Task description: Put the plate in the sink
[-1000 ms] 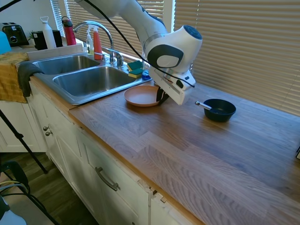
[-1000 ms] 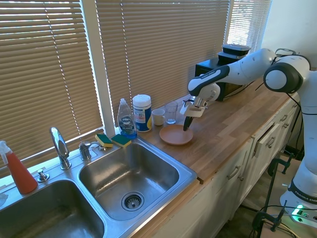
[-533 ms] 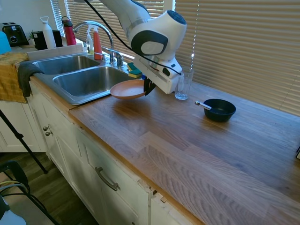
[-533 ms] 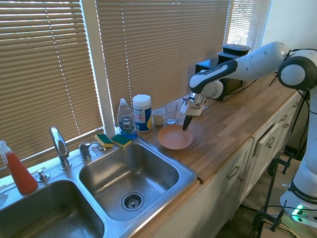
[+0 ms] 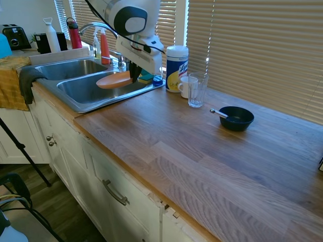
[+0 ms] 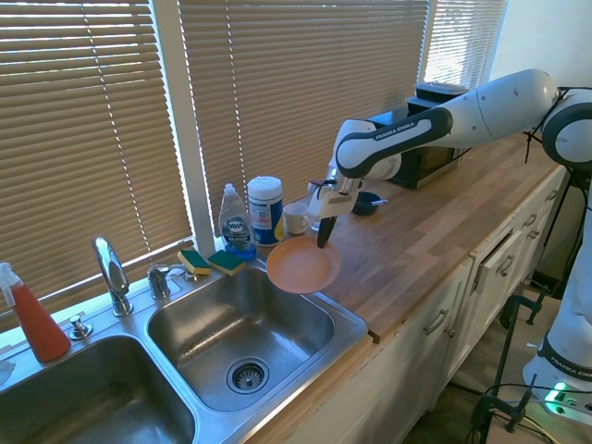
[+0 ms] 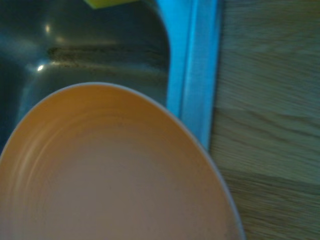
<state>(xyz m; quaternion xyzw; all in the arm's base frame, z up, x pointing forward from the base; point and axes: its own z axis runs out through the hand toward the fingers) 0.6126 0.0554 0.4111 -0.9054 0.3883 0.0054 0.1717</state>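
- The round, shallow salmon-orange plate (image 5: 115, 79) (image 6: 302, 265) (image 7: 107, 172) hangs in the air, clear of every surface, over the near basin of the sink, close to the basin's edge beside the counter.
- It sits roughly level, tipped a little, with its hollow side facing up.
- The dark two-finger gripper (image 5: 133, 76) (image 6: 321, 244) is pinching the plate by its rim, on the side nearest the counter; the fingers point down from the white arm above.
- The wrist view shows the plate's inner face with faint rings, and past its edge the steel rim of the sink and a strip of wood grain.
- The rectangular stainless steel double-basin sink (image 5: 75, 102) (image 6: 350, 325) (image 7: 192, 75) lies below, with a drain in the floor of the near basin and a tall curved chrome faucet (image 5: 103, 31) (image 6: 110, 271) behind it.
- Two yellow-and-green sponges (image 5: 146, 77) (image 6: 211, 262) rest on the sink's back ledge, next to a clear dish soap bottle (image 6: 237, 222).
- A white cylindrical canister with a yellow label (image 5: 176, 61) (image 6: 265, 211) stands on the wooden countertop (image 5: 212, 156) (image 6: 435, 231), with a small white cup (image 5: 184, 86) (image 6: 296, 218) and a clear drinking glass (image 5: 197, 90) just beside it.
- Farther along the counter, well apart from the plate, sits a small black bowl (image 5: 236, 118) with a spoon (image 5: 218, 113) resting in it.
- A red spray bottle (image 5: 104, 46) (image 6: 33, 318) stands by the faucet.
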